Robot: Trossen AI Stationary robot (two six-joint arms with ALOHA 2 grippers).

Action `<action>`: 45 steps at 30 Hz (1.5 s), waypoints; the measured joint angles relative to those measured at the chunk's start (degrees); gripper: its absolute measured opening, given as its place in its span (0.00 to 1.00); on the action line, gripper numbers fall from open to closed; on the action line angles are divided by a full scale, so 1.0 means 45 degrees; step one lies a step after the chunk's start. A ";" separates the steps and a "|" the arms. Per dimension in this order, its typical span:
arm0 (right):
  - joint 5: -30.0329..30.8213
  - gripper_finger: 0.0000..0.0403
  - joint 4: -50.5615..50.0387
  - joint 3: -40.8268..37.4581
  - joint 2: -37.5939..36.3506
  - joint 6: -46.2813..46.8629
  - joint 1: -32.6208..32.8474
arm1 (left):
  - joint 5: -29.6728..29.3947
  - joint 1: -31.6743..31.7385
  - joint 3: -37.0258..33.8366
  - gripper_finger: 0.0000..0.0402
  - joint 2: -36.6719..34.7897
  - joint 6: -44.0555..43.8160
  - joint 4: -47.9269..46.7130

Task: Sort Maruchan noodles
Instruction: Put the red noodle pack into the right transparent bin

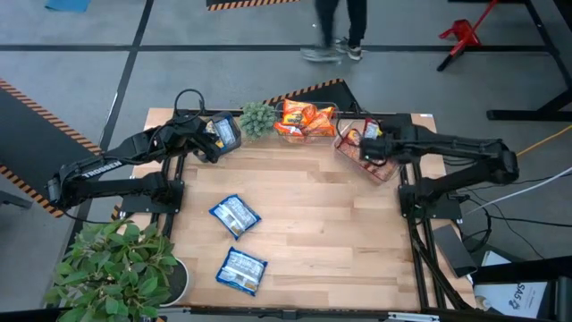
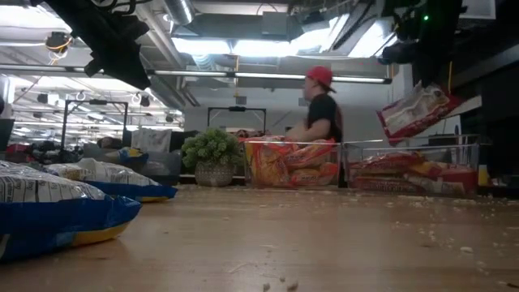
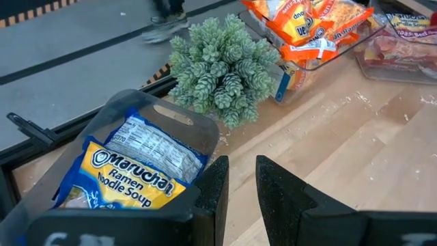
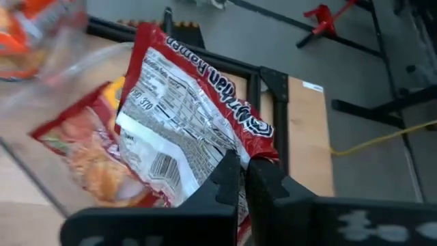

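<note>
1. Red packet (image 4: 194, 130) is pinched at its lower edge between the pressed-together fingers of the right gripper (image 4: 242, 179); it is held above the clear bin (image 1: 374, 170) at the table's far right, where other red packets (image 2: 409, 172) already lie.
2. Orange packets (image 1: 306, 119) are piled in the middle bin (image 3: 321, 58) at the far edge, just beside the small green plant (image 1: 257, 118).
3. Two blue-and-yellow packets are seen lying in the far-left bin (image 3: 179, 119); the left gripper (image 3: 240, 179) is held beside that bin, fingers slightly spread and pinching nothing.
4. Two blue packets are left loose on the wooden table (image 1: 340, 259): one near the centre-left (image 1: 234, 215), one nearer the front edge (image 1: 242, 269).
5. Judged progress: sorting is well along. Orange and red groups appear gathered, apart from the red packet in the air; the two loose blue packets are not yet binned.
6. A person (image 2: 320, 109) is noted beyond the table, well apart.
</note>
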 joint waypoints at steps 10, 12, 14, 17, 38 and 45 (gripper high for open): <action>-0.0676 0.00 -0.0013 0.0589 -0.0008 -0.3346 -0.2434 | 0.0000 -0.0001 0.0000 0.17 0.0000 0.0000 -0.0003; -0.0595 0.00 -0.0018 0.0955 -0.0008 -0.4116 -0.2839 | 0.0000 0.0000 0.0000 0.17 0.0000 0.0000 0.0002; -0.0493 0.00 -0.0018 0.1433 -0.0008 -0.4818 -0.3224 | 0.0000 -0.0001 0.0000 0.17 0.0000 0.0000 -0.0005; -0.0534 0.00 0.0001 0.2159 -0.0008 -0.5777 -0.3720 | 0.0000 0.0000 0.0000 0.17 0.0000 0.0000 -0.0003; -0.0545 0.00 0.0003 0.2356 0.2765 -1.1553 -0.4599 | 0.0000 -0.0005 0.0000 0.17 0.0000 0.0034 -0.0012; 0.0229 0.00 0.0014 0.2351 0.3881 -1.2493 -0.4589 | 0.0000 -0.0004 0.0000 0.17 0.0000 0.0026 -0.0017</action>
